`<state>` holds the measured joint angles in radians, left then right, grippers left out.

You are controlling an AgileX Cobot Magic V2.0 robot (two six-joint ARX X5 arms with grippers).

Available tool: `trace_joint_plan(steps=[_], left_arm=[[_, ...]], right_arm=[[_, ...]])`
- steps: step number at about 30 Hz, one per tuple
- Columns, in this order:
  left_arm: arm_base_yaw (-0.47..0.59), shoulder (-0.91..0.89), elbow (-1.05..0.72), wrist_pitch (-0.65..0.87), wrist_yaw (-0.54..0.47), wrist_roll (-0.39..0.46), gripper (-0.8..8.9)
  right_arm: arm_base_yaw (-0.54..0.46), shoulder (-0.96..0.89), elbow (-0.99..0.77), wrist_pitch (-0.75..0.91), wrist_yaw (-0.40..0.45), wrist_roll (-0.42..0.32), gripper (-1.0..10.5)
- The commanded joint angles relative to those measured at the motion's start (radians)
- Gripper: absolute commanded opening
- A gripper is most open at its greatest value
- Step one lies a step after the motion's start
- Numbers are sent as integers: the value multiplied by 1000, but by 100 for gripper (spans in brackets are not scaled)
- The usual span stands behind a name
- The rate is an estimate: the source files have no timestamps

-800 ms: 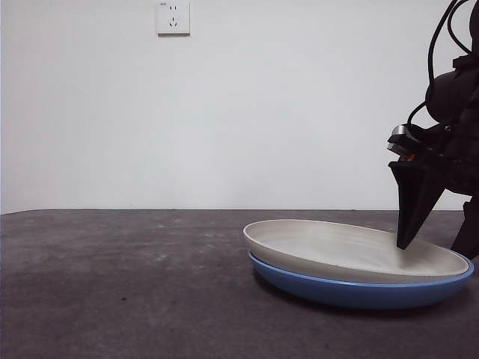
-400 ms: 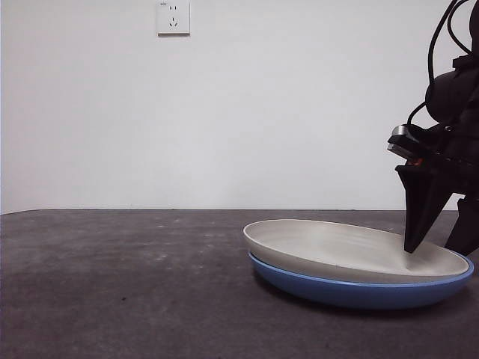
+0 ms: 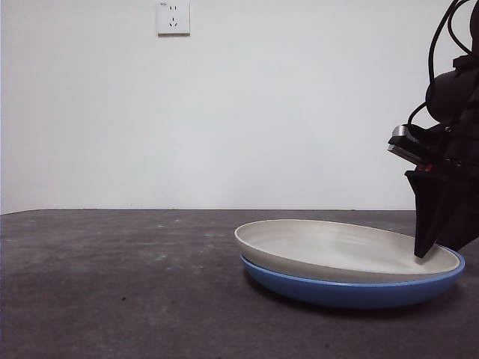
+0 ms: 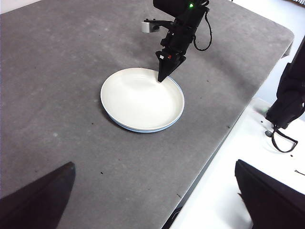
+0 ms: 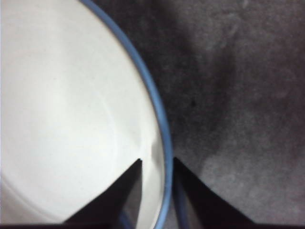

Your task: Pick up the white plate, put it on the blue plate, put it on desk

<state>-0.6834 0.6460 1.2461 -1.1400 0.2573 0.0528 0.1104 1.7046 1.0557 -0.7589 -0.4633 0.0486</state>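
Note:
The white plate (image 3: 337,250) (image 4: 140,98) (image 5: 71,119) lies nested in the blue plate (image 3: 344,293) (image 4: 143,130) (image 5: 159,114) on the desk (image 3: 112,284) (image 4: 57,71) (image 5: 238,95). My right gripper (image 3: 430,254) (image 4: 162,80) (image 5: 157,160) points down at the plates' right rim. It is shut on that rim, one jaw inside the white plate and the other just outside the blue rim. High above the desk, my left gripper (image 4: 154,164) hangs open with nothing between its jaws, well away from the plates.
A wall socket (image 3: 173,17) sits high on the white wall behind. In the left wrist view the desk's edge (image 4: 228,129) runs close to the plates, with a white surface and black cables (image 4: 288,105) beyond it.
The right gripper's inner jaw slid outward across the white plate to its rim, narrowing the gap to the outer jaw. Both plates shifted slightly left in the front view.

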Motion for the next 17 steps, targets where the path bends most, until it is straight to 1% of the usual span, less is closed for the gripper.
trace_joint_plan(steps=[1,4,10,17], left_arm=[[-8,6,11,11,-4,-1,626],[-8,6,11,11,-4,-1,626],[-8,6,11,11,-3,-1,626],[-8,6,11,11,-3,-1,626]], right_arm=[[3,22,5,-1,6,-11,11],[3,21,5,-1,19,-7,11],[-5,19,10,-1,7,11,11],[-6,-2,87,-90,-12,29,11]])
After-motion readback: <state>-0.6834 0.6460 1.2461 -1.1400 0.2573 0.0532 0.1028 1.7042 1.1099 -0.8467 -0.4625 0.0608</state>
